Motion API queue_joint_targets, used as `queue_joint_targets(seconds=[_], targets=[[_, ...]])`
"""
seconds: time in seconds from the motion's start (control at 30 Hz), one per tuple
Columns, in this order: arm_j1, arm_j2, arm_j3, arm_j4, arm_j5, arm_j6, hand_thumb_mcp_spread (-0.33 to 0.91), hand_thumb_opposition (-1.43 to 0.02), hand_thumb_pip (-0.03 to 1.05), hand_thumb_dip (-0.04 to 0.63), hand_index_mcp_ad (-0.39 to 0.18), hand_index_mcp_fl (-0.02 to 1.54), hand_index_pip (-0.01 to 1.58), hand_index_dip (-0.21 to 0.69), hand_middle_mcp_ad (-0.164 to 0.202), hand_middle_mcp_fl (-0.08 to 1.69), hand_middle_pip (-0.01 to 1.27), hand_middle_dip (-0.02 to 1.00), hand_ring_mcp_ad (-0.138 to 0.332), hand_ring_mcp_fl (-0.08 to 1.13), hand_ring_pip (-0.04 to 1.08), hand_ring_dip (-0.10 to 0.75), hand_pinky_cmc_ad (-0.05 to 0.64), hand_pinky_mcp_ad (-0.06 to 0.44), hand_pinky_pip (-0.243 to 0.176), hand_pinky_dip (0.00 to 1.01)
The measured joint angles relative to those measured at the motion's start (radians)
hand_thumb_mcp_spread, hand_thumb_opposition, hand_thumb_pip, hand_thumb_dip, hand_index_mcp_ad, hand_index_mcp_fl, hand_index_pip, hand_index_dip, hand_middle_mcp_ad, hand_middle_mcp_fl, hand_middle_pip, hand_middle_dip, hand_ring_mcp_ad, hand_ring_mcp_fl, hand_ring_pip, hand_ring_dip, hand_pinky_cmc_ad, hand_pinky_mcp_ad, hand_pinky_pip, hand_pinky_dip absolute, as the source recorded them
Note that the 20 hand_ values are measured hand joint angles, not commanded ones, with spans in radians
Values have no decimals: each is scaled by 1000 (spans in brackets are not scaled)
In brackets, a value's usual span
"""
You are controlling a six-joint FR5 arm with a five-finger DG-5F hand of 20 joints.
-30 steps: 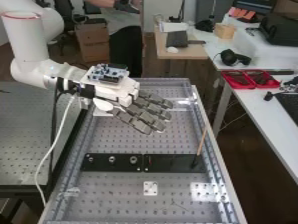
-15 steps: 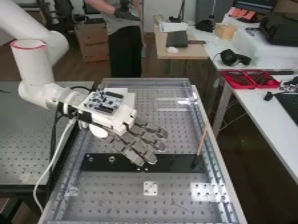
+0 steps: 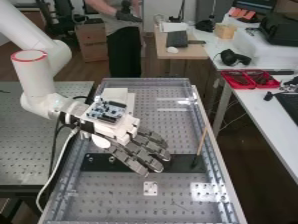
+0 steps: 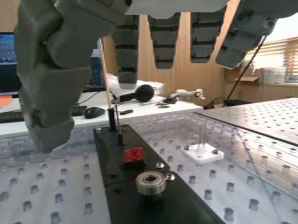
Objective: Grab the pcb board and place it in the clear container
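The hand (image 3: 146, 150) hangs over the black plate (image 3: 186, 162) in the high view, its fingers almost straight and pointing toward the bench's near end. A blue circuit board (image 3: 108, 111) sits on the white mount behind it. In the wrist view the hand (image 4: 164, 42) is open, with the thumb apart from the fingers and nothing between them. Below it a small red piece (image 4: 133, 154), perhaps a board, stands on the black plate (image 4: 133, 187) beside a round metal post (image 4: 151, 183). The red piece and the hand do not touch.
A thin upright rod (image 3: 201, 141) rises at the black plate's right end. A white square base (image 3: 150, 188) with pins lies nearer the bench's near end. Raised rails (image 3: 213, 150) edge the bench. A pale flat thing (image 3: 116, 94) lies behind the hand's mount.
The arm has swung the hand from the bench's far part toward its near end, over the black plate. Lately it has shifted slightly right and nearer. The fingers have stayed extended.
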Motion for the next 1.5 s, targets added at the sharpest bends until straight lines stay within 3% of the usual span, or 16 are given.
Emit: queue_joint_targets(seconds=[0.2, 0.53, 0.73, 0.93, 1.5], targets=[[-28, -11, 20, 4, -47, -17, 538, -730, 302, 150, -106, 77, 726, 429, 91, 37, 148, 134, 154, 16, 101, -5, 330, 232, -93, 183], [-64, -38, 42, 50, -122, -39, 557, -757, 314, 173, -122, 38, 1049, 466, 91, 38, 152, 140, 131, 16, 105, -3, 330, 232, -91, 183], [-90, -60, 42, 103, -178, -48, 581, -775, 318, 190, -126, 24, 1251, 515, 65, 37, 152, 157, 126, 16, 106, 10, 333, 232, -75, 183], [-102, -81, 54, 102, -212, -58, 600, -791, 318, 190, -127, 21, 1318, 555, 63, 37, 152, 159, 113, 16, 103, 10, 333, 232, -63, 182], [-131, -115, 67, 132, -295, -104, 602, -820, 325, 206, -155, 3, 1326, 538, 63, 37, 152, 171, 113, 19, 105, 24, 330, 230, -59, 183]])
